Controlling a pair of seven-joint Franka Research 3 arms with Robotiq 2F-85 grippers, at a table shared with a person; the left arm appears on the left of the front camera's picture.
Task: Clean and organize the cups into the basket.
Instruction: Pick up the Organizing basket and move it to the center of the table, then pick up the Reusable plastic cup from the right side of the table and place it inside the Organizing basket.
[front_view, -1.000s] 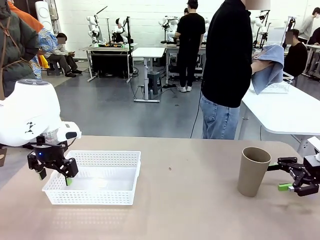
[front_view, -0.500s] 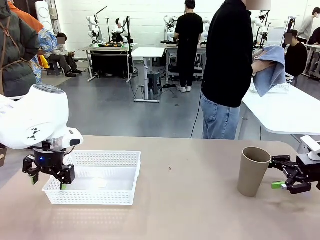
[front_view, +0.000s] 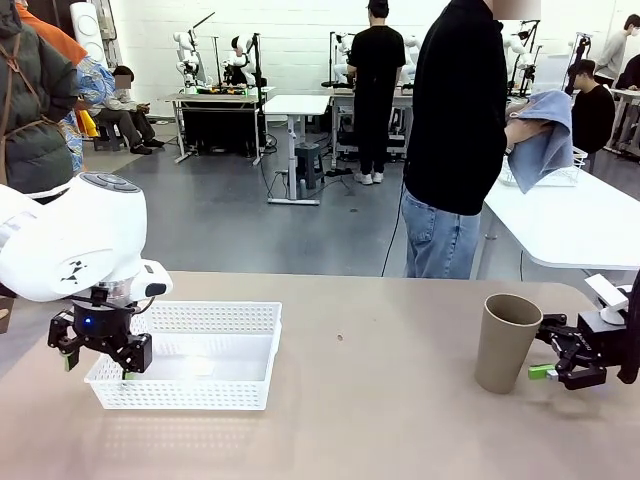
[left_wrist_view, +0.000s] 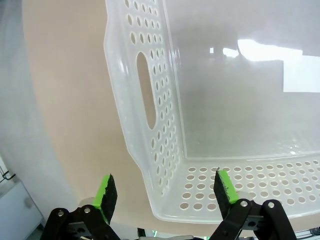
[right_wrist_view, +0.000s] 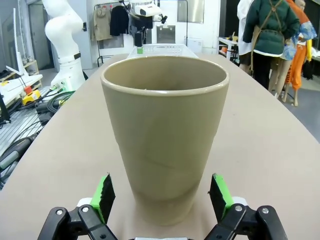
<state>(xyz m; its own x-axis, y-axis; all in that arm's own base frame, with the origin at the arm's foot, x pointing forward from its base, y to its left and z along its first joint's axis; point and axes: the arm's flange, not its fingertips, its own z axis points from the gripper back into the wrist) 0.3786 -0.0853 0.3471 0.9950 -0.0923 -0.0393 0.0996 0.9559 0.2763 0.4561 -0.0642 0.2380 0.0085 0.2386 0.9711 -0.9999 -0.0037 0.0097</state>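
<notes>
Hovering at the near-left corner of the basket (front_view: 190, 398): left gripper (front_view: 98, 365), fingers spread, holding nothing. Seen from the left wrist, left gripper (left_wrist_view: 165, 187) straddles the corner of the basket (left_wrist_view: 150, 100), one green pad outside above the table (front_view: 380, 410), the other over the perforated end wall. Standing upright, mouth up, well to the right of the basket: one tan-brown cup (front_view: 508, 342). Levelled at the cup's side away from the basket: right gripper (front_view: 543, 353), fingers parted wide, empty. From the right wrist, right gripper (right_wrist_view: 162, 197) has pads low either side of the base of the cup (right_wrist_view: 165, 130), not touching. Beyond the table, behind and right of the basket: a person (front_view: 460, 120) in black holding a blue cloth (front_view: 545, 140).
</notes>
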